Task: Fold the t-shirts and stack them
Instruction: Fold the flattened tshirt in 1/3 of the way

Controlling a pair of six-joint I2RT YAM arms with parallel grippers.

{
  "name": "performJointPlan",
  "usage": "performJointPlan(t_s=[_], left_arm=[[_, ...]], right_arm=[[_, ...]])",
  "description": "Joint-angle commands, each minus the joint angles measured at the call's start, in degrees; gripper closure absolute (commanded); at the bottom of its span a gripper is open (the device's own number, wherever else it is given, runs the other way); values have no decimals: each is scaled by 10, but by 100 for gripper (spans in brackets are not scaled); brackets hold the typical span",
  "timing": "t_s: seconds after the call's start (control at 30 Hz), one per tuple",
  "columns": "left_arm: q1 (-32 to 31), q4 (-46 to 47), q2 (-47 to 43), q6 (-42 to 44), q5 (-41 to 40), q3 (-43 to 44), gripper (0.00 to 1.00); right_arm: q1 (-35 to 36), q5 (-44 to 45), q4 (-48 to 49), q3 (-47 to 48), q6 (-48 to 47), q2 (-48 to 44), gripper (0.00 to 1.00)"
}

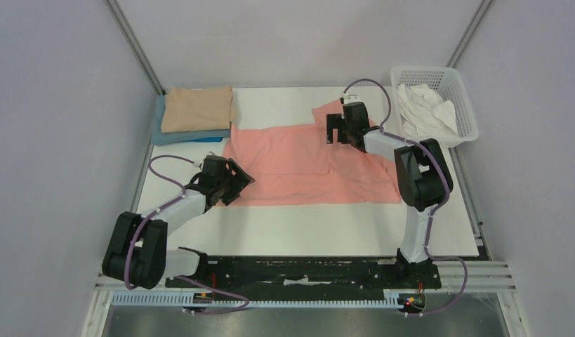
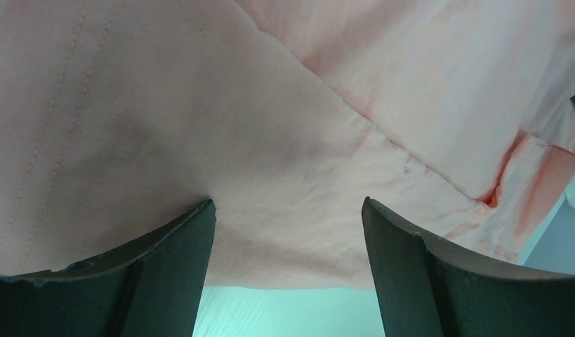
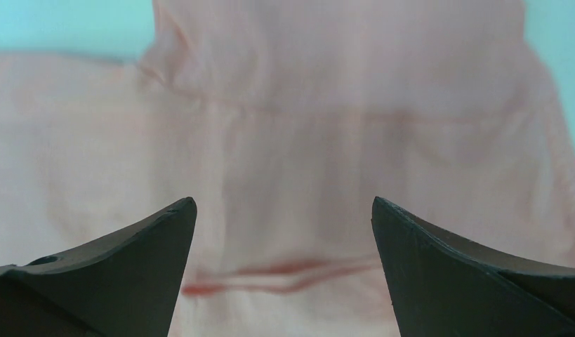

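White worktop [image 1: 305, 228]: pink t-shirt [image 1: 298, 168] spread flat in middle, long side running left to right.
Folded tan t-shirt [image 1: 198, 107] on blue t-shirt [image 1: 179, 135], past pink t-shirt's far left corner.
White t-shirt [image 1: 425, 109] in mesh basket [image 1: 461, 105], past its far right.
Left claw [image 2: 288, 210] wide open over near left corner.
Right claw [image 3: 284, 207] wide open over far right sleeve.
Each arm nearest its own end.

White mesh basket [image 1: 465, 112] far right, white table [image 1: 305, 226]
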Motion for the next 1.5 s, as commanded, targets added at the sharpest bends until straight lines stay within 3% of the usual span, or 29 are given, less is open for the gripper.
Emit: performJointPlan(t_s=[0.0,0.1,0.2,0.3,0.43,0.6,0.77,0.93,1.07,1.17,1.47], left_arm=[[3,-34,4,32,-41,-5,17],[3,-40,2,32,-38,5,17],[0,-48,-12,28,-45,20,16],[-15,-50,-49,22,-81,35,16],[-48,-48,-70,27,-108,69,16],[-63,-23,5,33,-95,98,16],[-69,-11,102,35,-59,114,16],[-83,-15,117,25,-63,90,16],[-103,-27,88,11,-74,57,16],[-118,-46,51,-3,-74,30,16],[-184,-142,-134,-76,-122,-69,15]], right_arm=[[-1,53,10,106,-53,37,2],[1,57,-14,102,-60,4,2],[13,66,-5,19,-66,-77,2],[44,131,-53,-35,-71,-144,2],[78,146,-69,-128,-27,-210,2],[80,89,-4,-232,5,-253,2],[78,106,-22,-270,18,-252,2],[77,127,-73,-326,56,-268,2],[77,134,-119,-394,108,-337,2],[78,79,-142,-451,123,-395,2],[80,-14,-216,-575,207,-622,2]])
